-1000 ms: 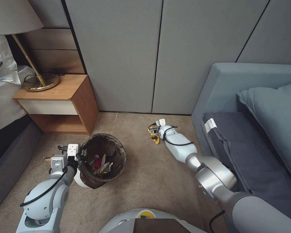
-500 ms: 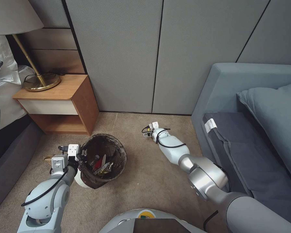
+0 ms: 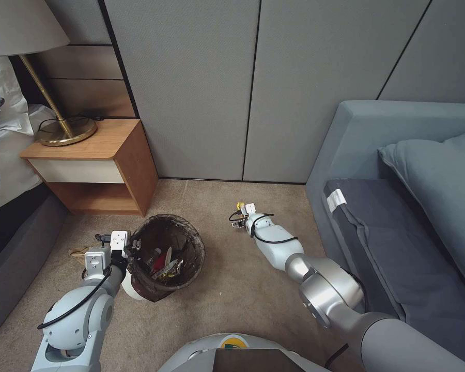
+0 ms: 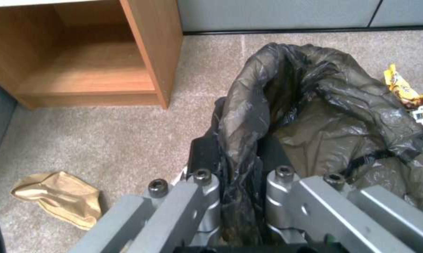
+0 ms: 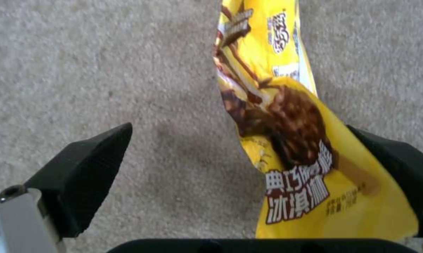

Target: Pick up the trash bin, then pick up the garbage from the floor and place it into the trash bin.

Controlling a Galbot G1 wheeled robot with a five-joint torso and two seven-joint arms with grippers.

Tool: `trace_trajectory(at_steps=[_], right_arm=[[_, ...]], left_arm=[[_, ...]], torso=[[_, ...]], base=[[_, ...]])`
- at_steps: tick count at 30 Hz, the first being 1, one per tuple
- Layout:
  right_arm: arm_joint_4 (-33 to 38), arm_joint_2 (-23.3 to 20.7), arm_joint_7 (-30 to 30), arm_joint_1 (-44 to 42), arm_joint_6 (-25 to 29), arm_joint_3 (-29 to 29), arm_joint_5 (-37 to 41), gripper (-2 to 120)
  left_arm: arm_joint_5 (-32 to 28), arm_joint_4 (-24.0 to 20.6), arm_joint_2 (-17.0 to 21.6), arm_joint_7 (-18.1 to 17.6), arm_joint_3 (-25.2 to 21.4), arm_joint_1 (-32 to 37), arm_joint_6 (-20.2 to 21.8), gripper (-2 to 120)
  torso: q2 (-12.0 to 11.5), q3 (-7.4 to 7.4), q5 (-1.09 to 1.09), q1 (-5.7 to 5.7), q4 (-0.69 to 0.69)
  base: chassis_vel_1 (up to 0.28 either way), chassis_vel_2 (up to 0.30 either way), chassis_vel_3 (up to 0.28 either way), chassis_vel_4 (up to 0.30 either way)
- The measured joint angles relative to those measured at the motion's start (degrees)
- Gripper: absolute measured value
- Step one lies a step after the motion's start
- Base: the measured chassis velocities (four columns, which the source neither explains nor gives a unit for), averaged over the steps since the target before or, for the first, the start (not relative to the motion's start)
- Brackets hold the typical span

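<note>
Beige carpet [image 3: 232, 289] beside my nightstand [image 3: 95, 165]: left gripper [image 3: 130, 247] clamped on the trash bin [image 3: 166, 257] rim, right gripper [image 5: 263, 168], jaws spread, around a yellow wrapper [image 5: 286, 147] beyond the bin.

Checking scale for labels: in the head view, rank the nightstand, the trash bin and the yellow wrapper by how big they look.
1. Nightstand, largest.
2. Trash bin, held at its rim by the left gripper.
3. Yellow wrapper at the right gripper, smallest by far.

Carpet floor [image 3: 232, 289]: matt short pile. Bin liner [image 4: 324, 116]: thin crinkled glossy plastic. Wrapper [image 5: 286, 140]: glossy yellow film. Nightstand [image 3: 95, 165]: smooth wood, possibly veneer.
</note>
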Motion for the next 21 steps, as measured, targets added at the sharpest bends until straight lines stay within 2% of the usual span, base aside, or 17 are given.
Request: trace_trajectory(at_steps=[4, 6, 7, 9, 11, 12, 13, 15, 16, 18, 19, 21], right_arm=[[-0.06, -0.2, -0.24, 0.01, -0.21, 0.53, -0.69, 98], [0.12, -0.41, -0.29, 0.19, -0.59, 0.78, -1.2, 88], [0.12, -0.41, -0.29, 0.19, -0.59, 0.78, -1.2, 88], [0.65, -0.74, -0.46, 0.26, -0.88, 0.78, -1.42, 76], [0.82, -0.86, -0.53, 0.26, -0.97, 0.77, -1.45, 74], [1.31, -1.2, -0.65, 0.13, -1.27, 0.68, -1.48, 66], [1.31, -1.2, -0.65, 0.13, -1.27, 0.68, -1.48, 66], [1.95, -1.72, -0.77, -0.16, -1.57, 0.5, -1.62, 55], [1.95, -1.72, -0.77, -0.16, -1.57, 0.5, -1.62, 55], [2.27, -2.13, -0.88, -0.21, -1.7, 0.35, -1.66, 45], [2.27, -2.13, -0.88, -0.21, -1.7, 0.35, -1.66, 45], [2.48, -2.29, -0.9, -0.22, -1.79, 0.31, -1.66, 34]], left_arm=[[0.23, 0.09, -0.05, 0.15, -0.02, 0.05, 0.0, 7], [0.42, 0.09, -0.13, 0.25, 0.06, 0.03, 0.0, 7], [0.42, 0.09, -0.13, 0.25, 0.06, 0.03, 0.0, 7], [0.48, 0.1, -0.12, 0.3, 0.1, 0.0, 0.0, 7], [0.48, 0.09, -0.1, 0.33, 0.1, -0.02, 0.0, 7], [0.49, 0.1, -0.05, 0.36, 0.07, -0.03, 0.0, 7], [0.49, 0.1, -0.05, 0.36, 0.07, -0.03, 0.0, 7], [0.52, 0.19, 0.06, 0.41, -0.01, 0.01, 0.0, 7], [0.52, 0.19, 0.06, 0.41, -0.01, 0.01, 0.0, 7], [0.53, 0.24, 0.08, 0.45, -0.01, 0.0, 0.0, 7], [0.53, 0.24, 0.08, 0.45, -0.01, 0.0, 0.0, 7], [0.54, 0.36, 0.11, 0.5, 0.01, -0.08, 0.0, 7]], torso=[[0.0, 0.0, 0.0, 0.0, 0.0], [0.0, 0.0, 0.0, 0.0, 0.0], [0.0, 0.0, 0.0, 0.0, 0.0], [0.0, 0.0, 0.0, 0.0, 0.0], [0.0, 0.0, 0.0, 0.0, 0.0], [0.0, 0.0, 0.0, 0.0, 0.01], [0.0, 0.0, 0.0, 0.0, 0.01], [0.0, 0.0, 0.0, 0.0, 0.0], [0.0, 0.0, 0.0, 0.0, 0.0], [0.0, 0.0, 0.0, 0.0, 0.0], [0.0, 0.0, 0.0, 0.0, 0.0], [0.0, 0.0, 0.0, 0.0, 0.0]], base=[[0.0, 0.0, 0.0, 0.0], [0.0, 0.0, 0.0, 0.0], [0.0, 0.0, 0.0, 0.0], [0.0, 0.0, 0.0, 0.0], [0.0, 0.0, 0.0, 0.0], [0.0, 0.0, 0.0, 0.0], [0.0, 0.0, 0.0, 0.0], [0.0, 0.0, 0.0, 0.0], [0.0, 0.0, 0.0, 0.0], [0.0, 0.0, 0.0, 0.0], [0.0, 0.0, 0.0, 0.0], [0.0, 0.0, 0.0, 0.0]])
